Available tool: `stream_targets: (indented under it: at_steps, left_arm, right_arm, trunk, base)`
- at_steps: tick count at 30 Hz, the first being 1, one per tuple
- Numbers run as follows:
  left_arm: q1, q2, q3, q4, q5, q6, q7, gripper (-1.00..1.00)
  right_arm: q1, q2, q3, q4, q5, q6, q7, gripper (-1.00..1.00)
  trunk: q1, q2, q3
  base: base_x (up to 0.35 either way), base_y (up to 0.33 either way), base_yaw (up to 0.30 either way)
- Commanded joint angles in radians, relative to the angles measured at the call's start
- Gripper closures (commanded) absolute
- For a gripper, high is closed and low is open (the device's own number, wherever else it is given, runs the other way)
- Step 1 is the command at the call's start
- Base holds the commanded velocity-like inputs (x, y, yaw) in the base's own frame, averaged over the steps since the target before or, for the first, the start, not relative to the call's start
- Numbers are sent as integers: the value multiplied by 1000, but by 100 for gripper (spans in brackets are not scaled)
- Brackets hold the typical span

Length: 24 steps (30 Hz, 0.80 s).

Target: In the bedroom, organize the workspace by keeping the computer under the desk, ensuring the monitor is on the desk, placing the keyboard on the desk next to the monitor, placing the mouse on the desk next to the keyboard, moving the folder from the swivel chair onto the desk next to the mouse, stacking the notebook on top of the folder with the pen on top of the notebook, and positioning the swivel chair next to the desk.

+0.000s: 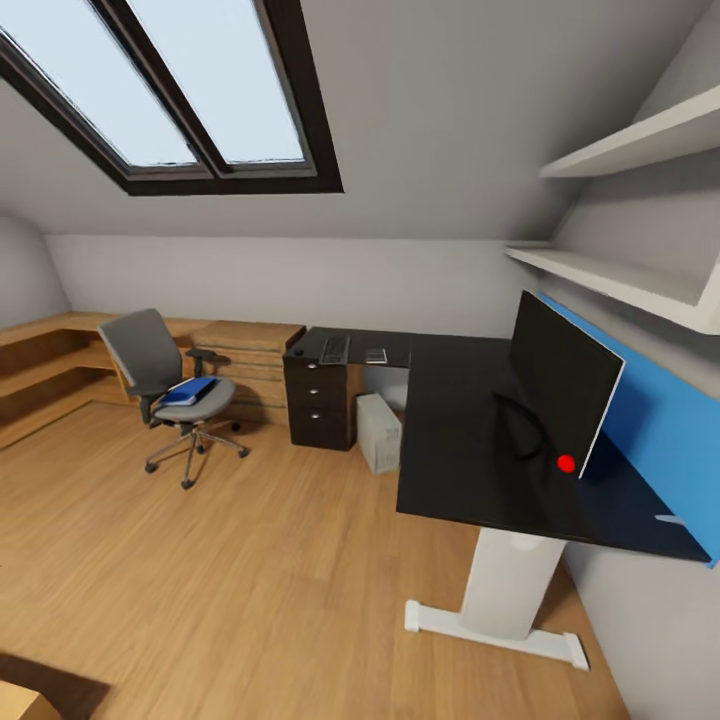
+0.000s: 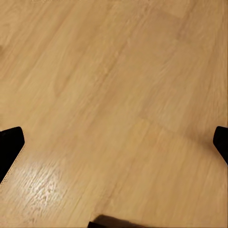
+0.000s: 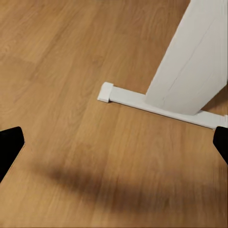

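I read the folder (image 1: 190, 390) unmoved on the swivel chair (image 1: 160, 375), well off from both grippers; keyboard (image 1: 334, 350) on the desk (image 1: 455, 440) far from the monitor (image 1: 560, 385), computer (image 1: 379, 432) underneath. Left gripper (image 2: 114, 142) and right gripper (image 3: 114, 147) hang over bare floor (image 2: 118, 71), fingers spread wide, holding nothing.

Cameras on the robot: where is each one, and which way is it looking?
Head view: up on the robot's head, looking forward and down at the desk, monitor and swivel chair; none of the robot's body shows here.
Left wrist view: near the left pincer, facing the wood floor; dark fingertips at the edges.
Right wrist view: near the right pincer, facing the floor and the desk's white leg.
Shared: that leg and the floor, also in the head view.
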State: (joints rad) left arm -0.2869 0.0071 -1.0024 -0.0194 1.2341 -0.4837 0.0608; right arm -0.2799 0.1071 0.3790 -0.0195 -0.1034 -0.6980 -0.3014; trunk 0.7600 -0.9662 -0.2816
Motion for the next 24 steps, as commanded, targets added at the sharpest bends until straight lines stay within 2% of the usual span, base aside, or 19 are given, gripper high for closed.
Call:
stream_targets:
  at_steps: [1,13,24]
  left_arm:
    - [0,0,-9,-2,3,-1,6,-100]
    - [0,0,-9,-2,2,10,2,-100]
    - [0,2,-8,-2,4,10,6,-100]
  right_arm:
    - [-1,0,9,1,-9,-4,-2,-100]
    - [-1,-4,8,1,-8,-6,0,-100]
    - [-1,-4,10,2,-6,-6,1,-100]
  trunk:
    - [1,-1,-2]
    - [1,-1,-2]
    - [1,-1,-2]
  base:
    - [241,209,6]
    - [242,210,-5]
    - [263,220,-227]
